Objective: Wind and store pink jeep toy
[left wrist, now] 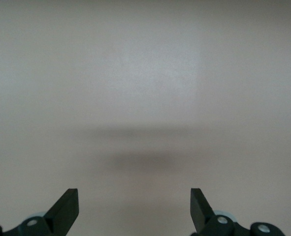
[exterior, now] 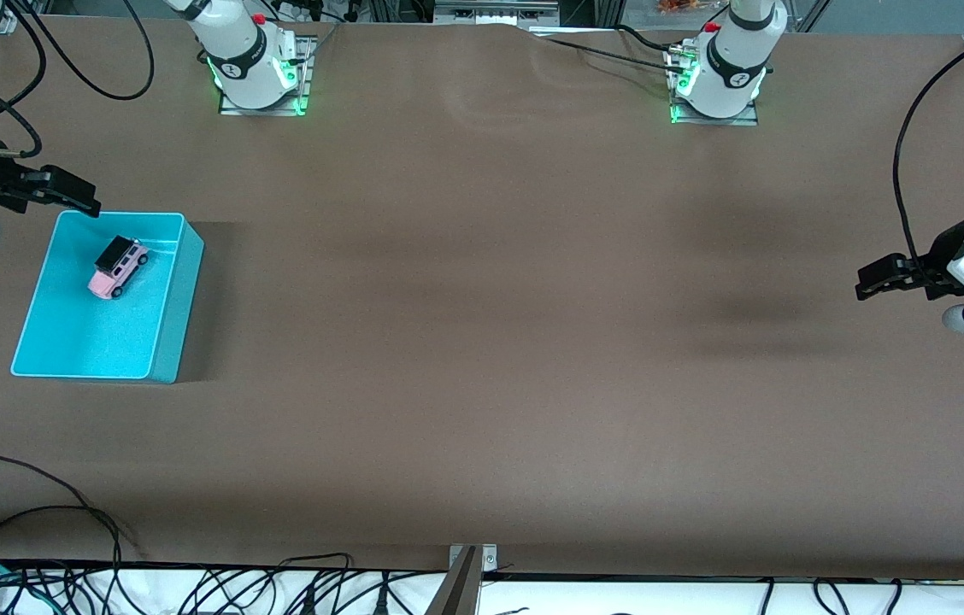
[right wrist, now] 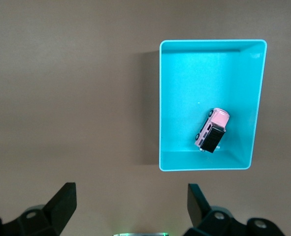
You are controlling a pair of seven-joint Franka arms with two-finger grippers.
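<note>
Front view, pink jeep toy (exterior: pixel 118 266) inside turquoise bin (exterior: pixel 166 333), both tools released.

1 pink jeep toy (exterior: pixel 118 266), 1 turquoise bin (exterior: pixel 170 342), 2 claws.

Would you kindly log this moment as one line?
pink jeep toy: in turquoise bin | right tool: open, at bin's edge | left tool: open, over bare table

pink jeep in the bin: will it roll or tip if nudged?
The pink jeep toy stands on its wheels on the turquoise bin's flat floor, so it would probably roll lengthwise. It looks rigid and light. Being boxy with a tall roof, a sideways push might tip it.
</note>
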